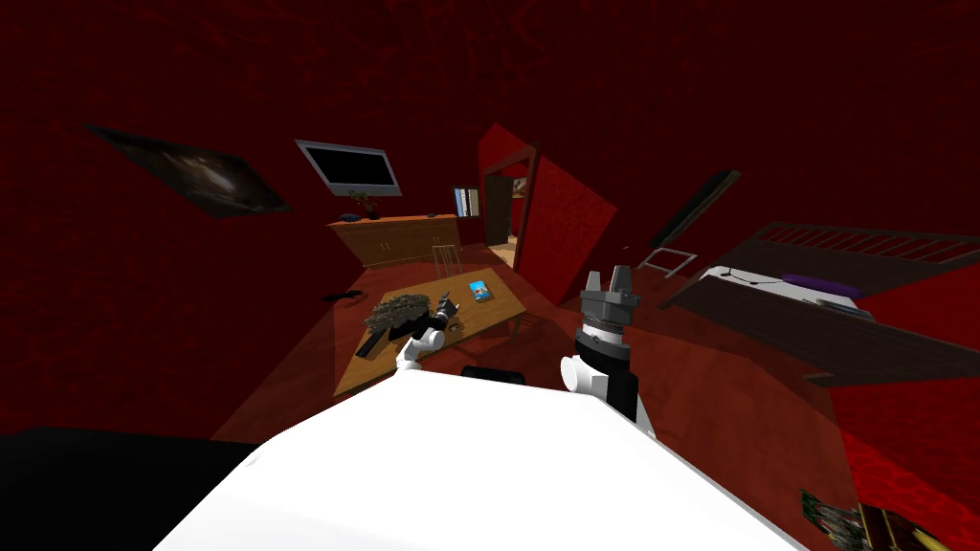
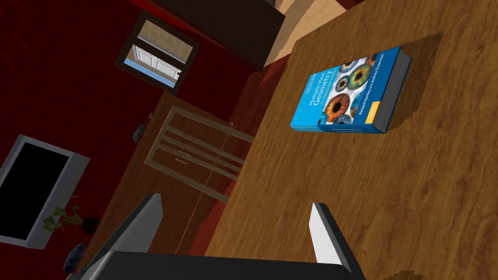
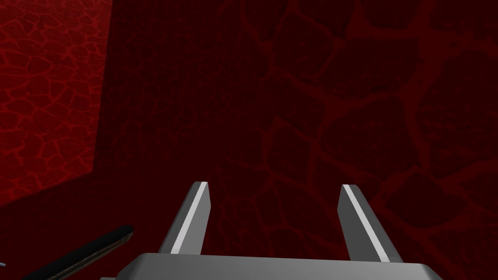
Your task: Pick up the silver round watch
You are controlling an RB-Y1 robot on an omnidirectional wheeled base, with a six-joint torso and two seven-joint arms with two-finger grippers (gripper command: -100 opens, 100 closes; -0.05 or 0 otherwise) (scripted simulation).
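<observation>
Watch not made out on the table [image 2: 399,204]: hidden or too small, so its look and exact place cannot be told. Left gripper [image 2: 236,201] hovers over the tabletop, jaws wide and empty, a blue book [image 2: 347,95] beyond it. Right gripper [image 3: 275,184] is raised to the side, jaws wide too. Step, as judged: search and approach. Next move calls for locating it, then lowering the left arm over it.
</observation>
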